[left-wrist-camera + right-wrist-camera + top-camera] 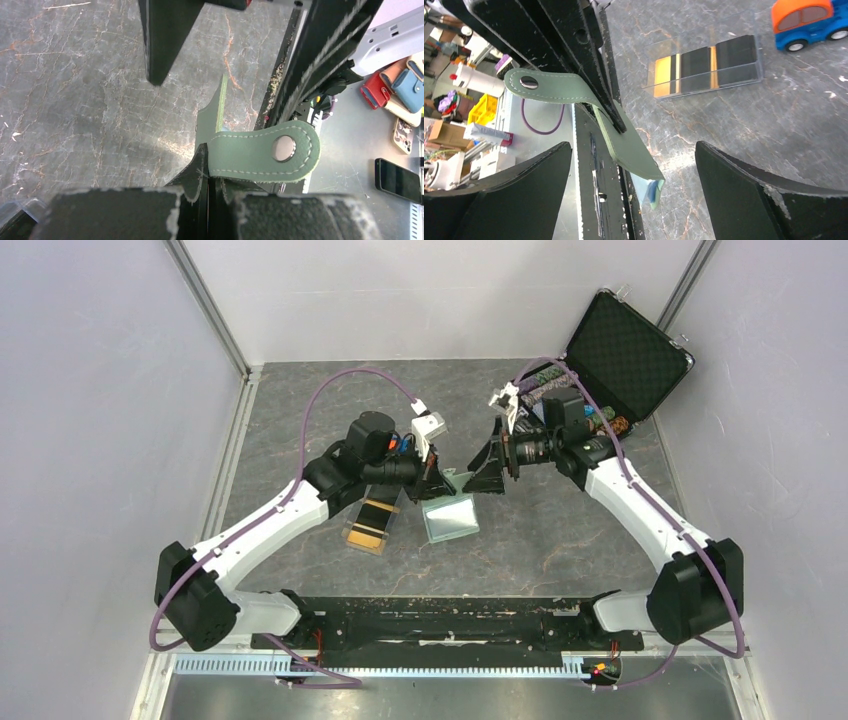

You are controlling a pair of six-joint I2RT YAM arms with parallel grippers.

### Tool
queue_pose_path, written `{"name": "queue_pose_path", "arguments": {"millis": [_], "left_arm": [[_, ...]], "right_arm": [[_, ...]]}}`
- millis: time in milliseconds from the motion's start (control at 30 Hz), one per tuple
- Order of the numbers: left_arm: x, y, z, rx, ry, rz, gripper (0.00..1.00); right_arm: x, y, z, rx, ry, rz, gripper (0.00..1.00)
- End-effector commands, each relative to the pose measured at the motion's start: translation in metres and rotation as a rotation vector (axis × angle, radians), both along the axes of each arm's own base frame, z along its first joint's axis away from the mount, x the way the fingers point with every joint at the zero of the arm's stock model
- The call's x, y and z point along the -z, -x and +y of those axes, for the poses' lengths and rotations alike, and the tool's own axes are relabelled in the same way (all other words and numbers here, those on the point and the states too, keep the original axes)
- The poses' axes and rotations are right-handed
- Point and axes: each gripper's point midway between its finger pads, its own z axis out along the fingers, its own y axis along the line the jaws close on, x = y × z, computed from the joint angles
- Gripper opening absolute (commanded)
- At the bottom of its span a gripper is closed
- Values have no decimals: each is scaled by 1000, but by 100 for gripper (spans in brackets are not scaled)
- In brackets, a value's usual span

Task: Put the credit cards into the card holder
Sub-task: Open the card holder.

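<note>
The left gripper (435, 483) is pinched shut on the card holder (450, 518), near the middle of the top view. In the left wrist view its 2 fingers (197, 175) meet at the bottom centre of the frame with the sage-green leather clamped between them. The strap with its round snap button (285, 148) sticks out to the right of the grip. The holder hangs open below the gripper, its pale blue inside facing up toward the overhead camera.

The right gripper (487, 468) stands wide, just right of the holder and holding nothing. In the right wrist view its 2 fingers (514, 195) fill the lower left and lower right corners. The green holder (624, 145) hangs in the gap between them without touching either, and a strip of blue lining shows at its lower edge.

The credit cards (701, 62) lie in a clear plastic tray (704, 37) in the upper middle of that view, black ones alternating with orange-gold ones. From above, the tray (368, 523) sits on the grey table (560, 530) just left of the holder. An orange-and-blue toy car (809, 22) stands in the upper right corner of the right wrist view. An open black chip case (625, 355) sits at the upper right of the top view.
</note>
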Motion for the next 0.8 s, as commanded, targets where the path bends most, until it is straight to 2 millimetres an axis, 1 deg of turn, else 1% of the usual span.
{"name": "queue_pose_path", "arguments": {"millis": [0, 33, 100, 133, 233, 267, 300, 333, 367, 400, 433, 500, 600, 667, 767], "left_arm": [[-47, -1, -10, 13, 124, -36, 2], [-49, -3, -10, 6, 130, -41, 2], [-54, -4, -10, -3, 140, -52, 2], [-55, -5, -9, -9, 145, -55, 2], [-59, -7, -8, -21, 156, -60, 3], [-59, -8, -8, -29, 157, -63, 9], [-60, -10, -7, -40, 157, -64, 24], [-61, -11, -5, -51, 156, -67, 51], [-62, -15, -3, -78, 150, -71, 71], [-63, -20, 2, -121, 140, -84, 90], [-65, -25, 7, -158, 133, -108, 99], [-72, -35, 20, -246, 122, -168, 100], [-77, -52, 47, -429, 105, -219, 100], [-73, -61, 67, -562, 90, -189, 100], [-61, -62, 86, -637, 55, -136, 100]], "right_arm": [[2, 19, 12, -94, -6, -59, 91], [6, 22, 14, -108, -5, -48, 86], [10, 25, 19, -129, -4, -35, 72], [13, 25, 19, -131, 0, -28, 62], [14, 19, 20, -110, 12, -34, 25], [13, 16, 20, -97, 17, -38, 12], [13, 14, 20, -87, 20, -40, 2], [13, 10, 20, -71, 27, -42, 0], [14, 7, 21, -59, 34, -45, 0], [13, 4, 21, -41, 35, -25, 0], [13, 1, 21, -26, 39, -18, 0], [13, -4, 19, 2, 39, 3, 0], [9, -14, 15, 46, 20, 23, 0], [3, -21, 11, 78, 4, 25, 0], [-4, -32, 5, 124, -19, 35, 0]]}}
